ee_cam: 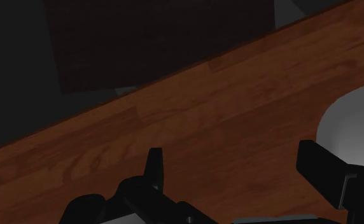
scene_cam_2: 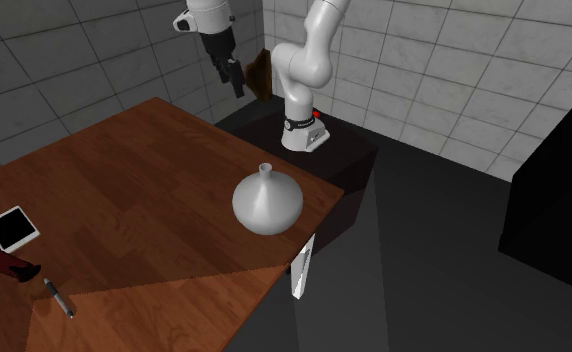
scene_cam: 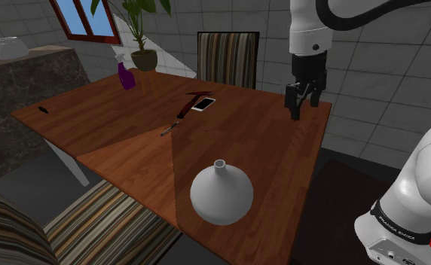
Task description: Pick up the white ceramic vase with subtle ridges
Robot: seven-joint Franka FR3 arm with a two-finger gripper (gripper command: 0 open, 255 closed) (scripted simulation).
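Note:
A white round-bellied vase (scene_cam: 221,194) with a narrow neck stands upright near the front edge of the wooden table (scene_cam: 267,143). It sits near the table's corner in the second exterior view (scene_cam_2: 267,202). My black gripper (scene_cam: 303,108) hangs above the table by its edge toward the stand, well apart from the vase. From across, the gripper (scene_cam_2: 234,80) points down over the far table edge. In the wrist view the gripper (ee_cam: 235,159) is open with nothing between the fingers. A pale part of the vase (ee_cam: 359,121) shows beyond one finger.
A phone (scene_cam: 203,104), a red-handled tool (scene_cam: 190,105) and a pen (scene_cam: 169,129) lie mid-table. A purple spray bottle (scene_cam: 125,75) and a potted plant (scene_cam: 144,59) stand at the far corner. A striped chair (scene_cam: 227,56) is behind. A bowl (scene_cam: 4,47) rests on a stone counter.

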